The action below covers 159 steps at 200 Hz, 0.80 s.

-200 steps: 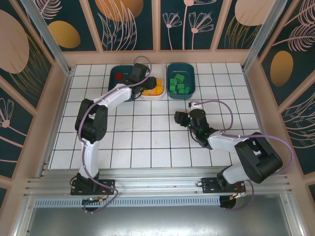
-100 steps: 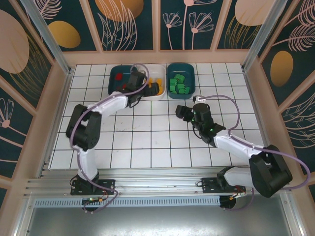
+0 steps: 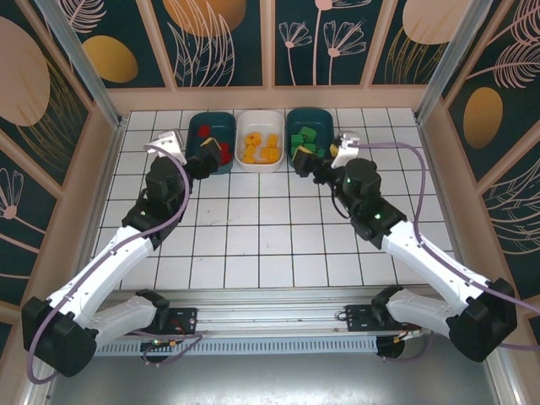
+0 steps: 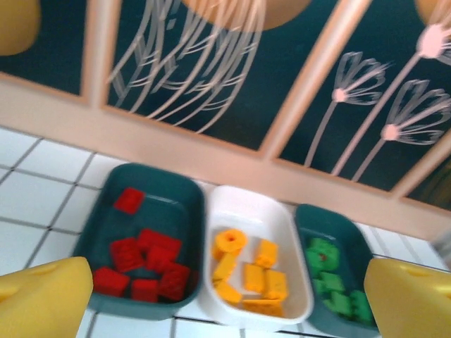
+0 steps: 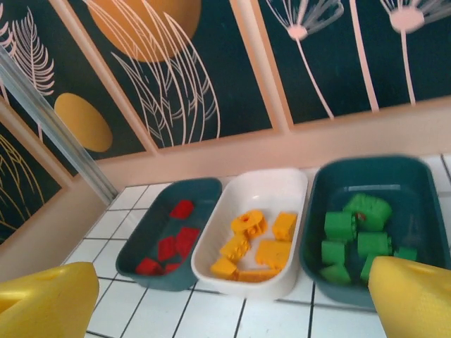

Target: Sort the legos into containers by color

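Top external: dark teal wall panels (image 3: 337, 42) with flower prints and pink frames box in a white-tiled worktop (image 3: 253, 236). Three trays sit side by side in a row at its far edge, just ahead of both tools. Left teal tray (image 3: 202, 120), straight ahead of left tool (image 3: 213, 154), holds red legos (image 4: 144, 264). White tray (image 3: 260, 115), ahead and between the tools, holds yellow-orange legos (image 4: 254, 274). Right teal tray (image 3: 312, 112), ahead of right tool (image 3: 308, 160), holds green legos (image 5: 356, 236). Both tools spread wide, nothing between the yellow fingers (image 4: 42, 299). Wrist views show brick shapes; top view shows left tool overlapping the left teal tray's near rim.
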Each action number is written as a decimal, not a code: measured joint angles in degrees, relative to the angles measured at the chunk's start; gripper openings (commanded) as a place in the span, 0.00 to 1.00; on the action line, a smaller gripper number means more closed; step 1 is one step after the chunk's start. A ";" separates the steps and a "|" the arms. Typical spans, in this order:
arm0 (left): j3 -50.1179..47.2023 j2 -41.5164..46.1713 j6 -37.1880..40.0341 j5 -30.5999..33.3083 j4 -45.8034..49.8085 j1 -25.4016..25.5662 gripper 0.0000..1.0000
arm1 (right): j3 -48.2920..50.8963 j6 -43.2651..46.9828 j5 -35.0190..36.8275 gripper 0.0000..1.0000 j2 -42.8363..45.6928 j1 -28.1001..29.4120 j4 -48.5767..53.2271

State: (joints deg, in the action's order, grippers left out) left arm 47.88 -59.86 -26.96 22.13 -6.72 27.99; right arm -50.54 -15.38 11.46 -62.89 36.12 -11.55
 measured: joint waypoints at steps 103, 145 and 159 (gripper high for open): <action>-24.41 12.74 20.48 4.37 -17.86 0.09 0.99 | 17.55 16.55 2.73 0.99 3.37 -9.01 -20.33; -44.85 6.45 27.93 5.90 -41.77 -7.41 0.99 | 26.69 22.97 -3.61 0.99 1.53 -15.82 -30.05; -45.68 1.49 28.22 5.81 -49.03 -10.08 0.99 | 28.28 23.74 -4.57 0.99 -0.72 -18.29 -31.91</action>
State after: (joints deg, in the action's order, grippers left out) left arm 2.20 -58.37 1.26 27.94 -55.75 17.91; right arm -22.26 8.36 6.90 -63.61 17.82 -43.46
